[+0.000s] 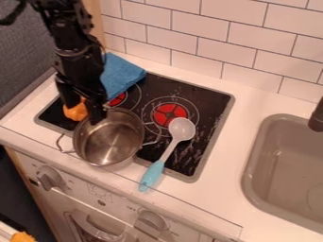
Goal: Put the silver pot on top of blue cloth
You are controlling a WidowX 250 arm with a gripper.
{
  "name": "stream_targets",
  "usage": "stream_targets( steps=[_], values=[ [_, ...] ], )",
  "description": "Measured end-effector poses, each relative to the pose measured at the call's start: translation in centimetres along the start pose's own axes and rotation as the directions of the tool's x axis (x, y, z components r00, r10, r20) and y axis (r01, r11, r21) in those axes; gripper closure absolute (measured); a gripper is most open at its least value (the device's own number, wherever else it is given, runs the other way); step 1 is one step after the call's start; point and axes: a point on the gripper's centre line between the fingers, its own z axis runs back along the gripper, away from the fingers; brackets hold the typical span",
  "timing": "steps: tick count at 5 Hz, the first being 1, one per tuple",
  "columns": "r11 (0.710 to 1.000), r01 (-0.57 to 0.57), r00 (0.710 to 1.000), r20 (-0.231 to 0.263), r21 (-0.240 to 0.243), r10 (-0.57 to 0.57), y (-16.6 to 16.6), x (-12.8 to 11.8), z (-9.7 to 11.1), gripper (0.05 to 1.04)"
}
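Black arm (75,47) leans over the stove's (211,108) left side.
Its claw (95,111) points down at the silver pot's (108,142) rim; I cannot tell how open, or whether gripping.

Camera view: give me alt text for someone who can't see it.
Black gripper at the rim of a silver pot by a stovetop's front edge; a folded blue cloth lies behind, a blue-handled spoon to the right.
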Motion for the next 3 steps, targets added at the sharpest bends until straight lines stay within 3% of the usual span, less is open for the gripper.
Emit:
stream_targets(
  steps=[1, 2, 3],
  values=[
    [0.999, 0.033, 0.998, -0.047, 0.015, -0.032, -0.57, 0.18, -1.35, 0.119],
    [0.999, 0.038, 0.998, -0.049, 0.021, -0.037, -0.57, 0.23, -1.54, 0.257],
    [0.999, 0.042, 0.998, -0.051, 0.024, -0.041, -0.6, 0.09, -1.68, 0.567]
  ],
)
